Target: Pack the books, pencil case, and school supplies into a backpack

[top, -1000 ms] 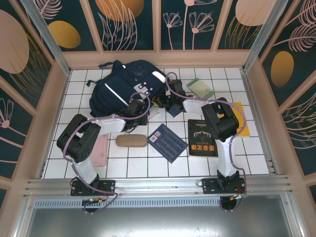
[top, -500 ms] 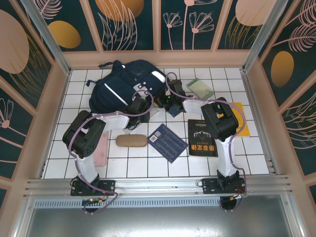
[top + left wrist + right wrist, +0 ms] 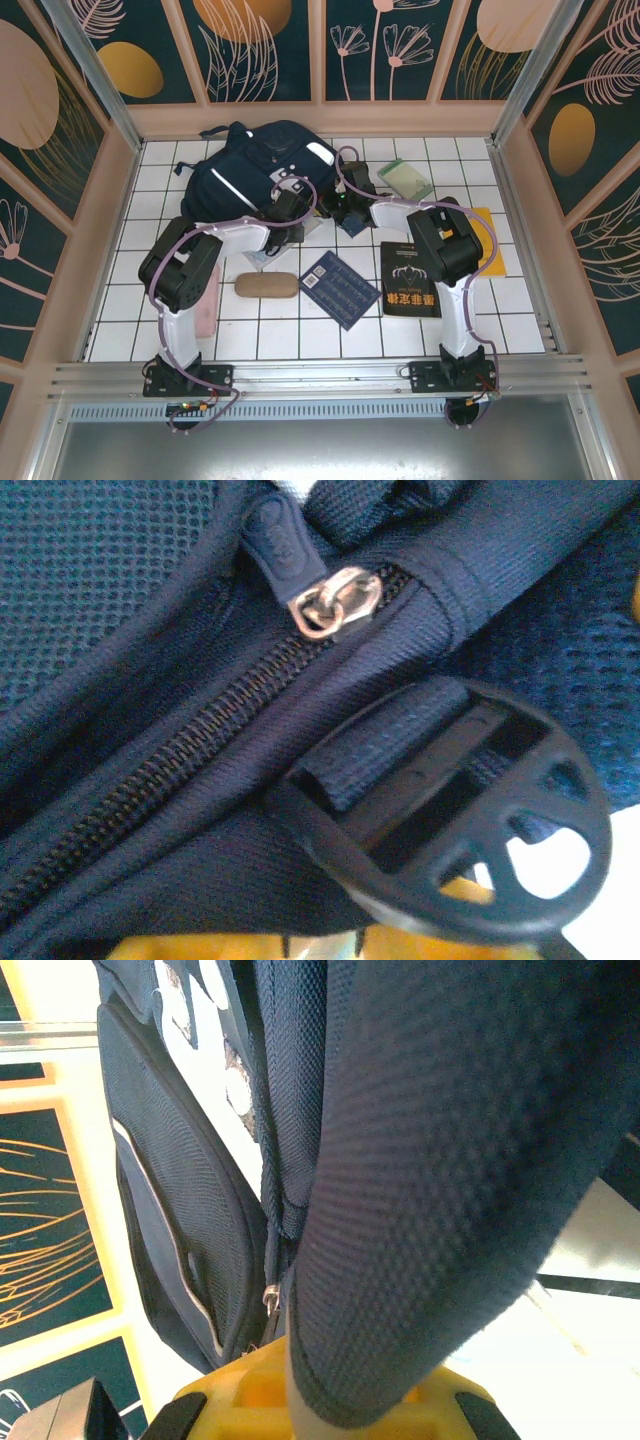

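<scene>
The right gripper (image 3: 345,208) is closed, clamped on a padded fold of the backpack (image 3: 250,170). The left gripper (image 3: 291,207) is at the zipper slider (image 3: 335,602); whether its jaws are closed cannot be told. The backpack lies at 11 o'clock on the table (image 3: 520,330). Hazard: fabric slipping from the clamp would let the bag drag and jam the slider.

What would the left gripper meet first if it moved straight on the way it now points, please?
The left gripper would likely meet the backpack first, at the zipper beside the black buckle; its wrist view faces them close up, though depth is unclear.
</scene>
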Robot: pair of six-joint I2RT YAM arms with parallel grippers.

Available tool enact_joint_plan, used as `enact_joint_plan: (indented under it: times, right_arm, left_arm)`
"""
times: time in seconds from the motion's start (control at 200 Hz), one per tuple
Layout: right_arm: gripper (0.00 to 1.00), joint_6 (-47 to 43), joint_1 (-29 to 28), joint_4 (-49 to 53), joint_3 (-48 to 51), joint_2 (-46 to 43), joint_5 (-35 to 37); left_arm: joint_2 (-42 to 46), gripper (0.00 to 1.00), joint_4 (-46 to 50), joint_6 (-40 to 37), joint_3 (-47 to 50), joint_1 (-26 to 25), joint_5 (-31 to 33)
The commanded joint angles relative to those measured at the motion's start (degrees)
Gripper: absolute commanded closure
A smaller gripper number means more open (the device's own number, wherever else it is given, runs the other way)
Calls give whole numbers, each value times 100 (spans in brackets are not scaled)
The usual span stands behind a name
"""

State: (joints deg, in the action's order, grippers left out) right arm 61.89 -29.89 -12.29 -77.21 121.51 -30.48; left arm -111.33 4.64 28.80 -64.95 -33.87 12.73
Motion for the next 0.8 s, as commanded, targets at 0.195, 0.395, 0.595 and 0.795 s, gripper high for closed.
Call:
enact_joint_plan:
  times: [0.195,0.395,0.595,0.795]
  right_arm:
    - [100,-6,-71,-271,15,-82,-303]
    - [100,9,9,-360,103,-108,-328]
    - [100,20,26,-396,131,-108,-353]
    - [100,35,44,-432,145,-76,-414]
  left_arm:
    - [54,100,-240,12,80,29,34]
    - [451,100,-264,-23,268,32,-328]
    - [712,97,-135,177,133,30,-297]
    - [596,90,-122,219,5,30,-604]
